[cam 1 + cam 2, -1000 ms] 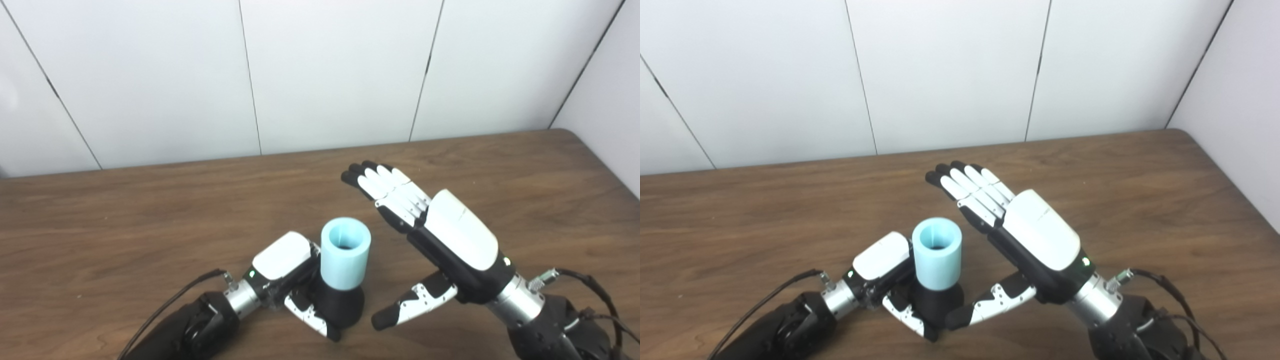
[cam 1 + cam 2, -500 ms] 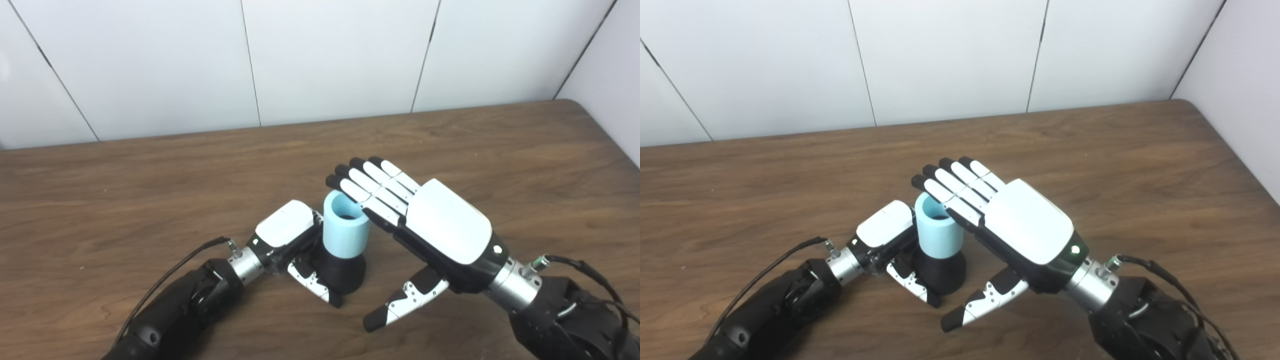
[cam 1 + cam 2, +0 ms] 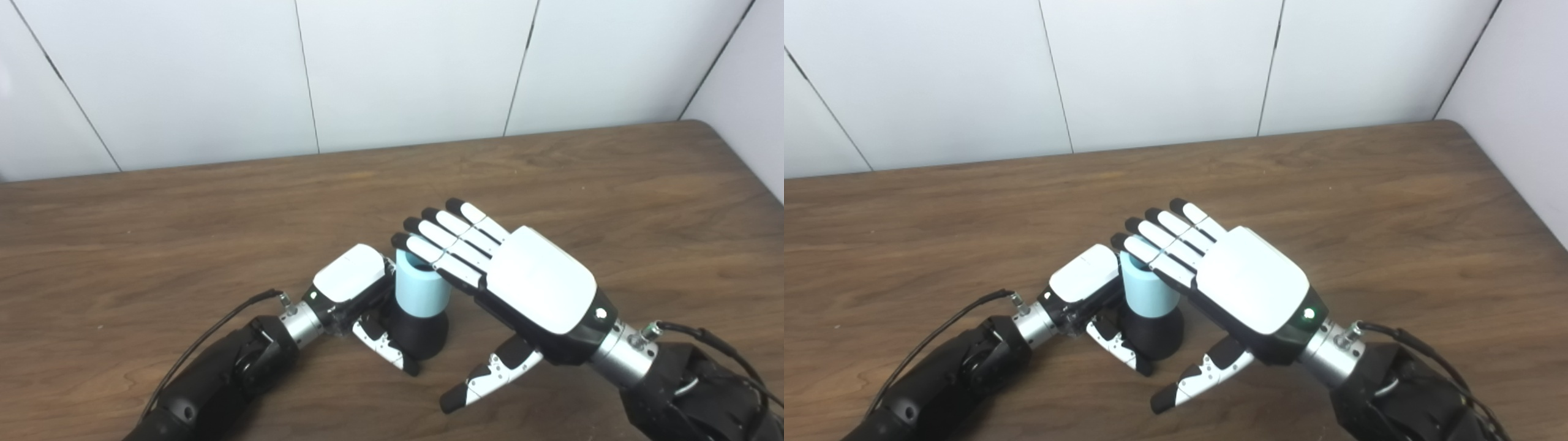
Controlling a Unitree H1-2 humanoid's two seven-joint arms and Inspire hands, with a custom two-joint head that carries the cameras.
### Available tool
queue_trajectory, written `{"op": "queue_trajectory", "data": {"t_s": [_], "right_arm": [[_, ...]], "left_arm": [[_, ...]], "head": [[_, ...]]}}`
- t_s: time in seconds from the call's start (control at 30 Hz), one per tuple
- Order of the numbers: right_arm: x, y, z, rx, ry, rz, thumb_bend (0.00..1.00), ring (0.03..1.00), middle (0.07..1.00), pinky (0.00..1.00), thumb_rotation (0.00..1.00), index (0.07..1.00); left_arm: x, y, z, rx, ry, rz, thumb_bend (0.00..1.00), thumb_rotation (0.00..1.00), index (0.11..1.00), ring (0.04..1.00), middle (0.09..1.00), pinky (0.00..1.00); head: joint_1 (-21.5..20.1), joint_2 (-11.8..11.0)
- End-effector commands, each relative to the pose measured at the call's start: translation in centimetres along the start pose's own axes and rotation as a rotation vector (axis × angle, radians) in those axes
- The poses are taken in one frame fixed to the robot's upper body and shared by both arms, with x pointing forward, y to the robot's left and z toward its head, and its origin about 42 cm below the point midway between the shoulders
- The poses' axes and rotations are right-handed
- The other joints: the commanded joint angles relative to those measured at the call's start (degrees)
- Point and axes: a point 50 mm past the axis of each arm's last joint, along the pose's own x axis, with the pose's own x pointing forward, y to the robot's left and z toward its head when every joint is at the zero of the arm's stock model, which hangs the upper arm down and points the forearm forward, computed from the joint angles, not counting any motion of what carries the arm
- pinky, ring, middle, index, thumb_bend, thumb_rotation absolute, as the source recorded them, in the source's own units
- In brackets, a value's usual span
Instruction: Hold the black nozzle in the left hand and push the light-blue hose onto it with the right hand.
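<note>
Your left hand (image 3: 358,288) is wrapped around the black nozzle (image 3: 419,334), a matte flared cone standing on the wood-grain counter (image 3: 122,245), thumb curled across its front. The light-blue hose (image 3: 421,288), a short smooth thick-walled cylinder, sits upright on the nozzle's top, just right of that hand's glossy white back. Your right hand (image 3: 527,288) holds nothing, flat with fingers (image 3: 438,245) straight and close together, laid over the hose's top rim, thumb hanging apart below, off to the nozzle's right.
</note>
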Motion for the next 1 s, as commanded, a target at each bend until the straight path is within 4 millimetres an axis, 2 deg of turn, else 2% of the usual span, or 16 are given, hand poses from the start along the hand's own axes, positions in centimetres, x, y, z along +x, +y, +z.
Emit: {"op": "queue_trajectory", "data": {"t_s": [0.0,0.37,0.43,0.57,0.8,0.97], "right_arm": [[0.2,-0.8,0.4,-0.018,-0.029,-0.048,0.93,0.957,0.953,1.00,0.94,0.932],[-0.1,0.8,0.6,-0.036,-0.021,0.095,0.93,0.945,0.938,1.00,0.93,0.920],[-0.2,1.3,0.6,-0.044,-0.017,0.133,0.91,0.987,0.975,1.00,0.95,0.952],[-0.5,2.4,0.7,-0.049,-0.013,0.182,0.91,0.998,0.996,1.00,0.96,0.963],[-0.7,3.4,1.1,0.009,-0.012,0.265,0.92,1.000,1.000,1.00,1.00,0.981],[-0.8,3.7,1.2,0.023,-0.014,0.282,0.92,1.000,1.000,1.00,1.00,0.973]], "left_arm": [[-7.5,-8.5,-1.7,-0.015,0.163,-0.413,0.52,0.00,0.485,0.190,0.471,0.14],[-7.8,-8.7,-1.7,-0.033,0.160,-0.420,0.53,0.00,0.485,0.164,0.471,0.12],[-7.9,-8.7,-1.7,-0.043,0.162,-0.424,0.52,0.00,0.485,0.198,0.471,0.16],[-8.0,-8.8,-1.7,-0.041,0.158,-0.427,0.52,0.00,0.485,0.236,0.472,0.20],[-8.0,-8.8,-1.7,-0.043,0.158,-0.423,0.52,0.00,0.485,0.193,0.471,0.15],[-8.1,-8.9,-1.7,-0.042,0.156,-0.420,0.52,0.00,0.485,0.195,0.471,0.16]], "head": [[0.0,-0.3],[0.3,-0.5],[0.4,-0.6],[0.5,-0.8],[0.5,-0.9],[0.5,-0.9]]}}
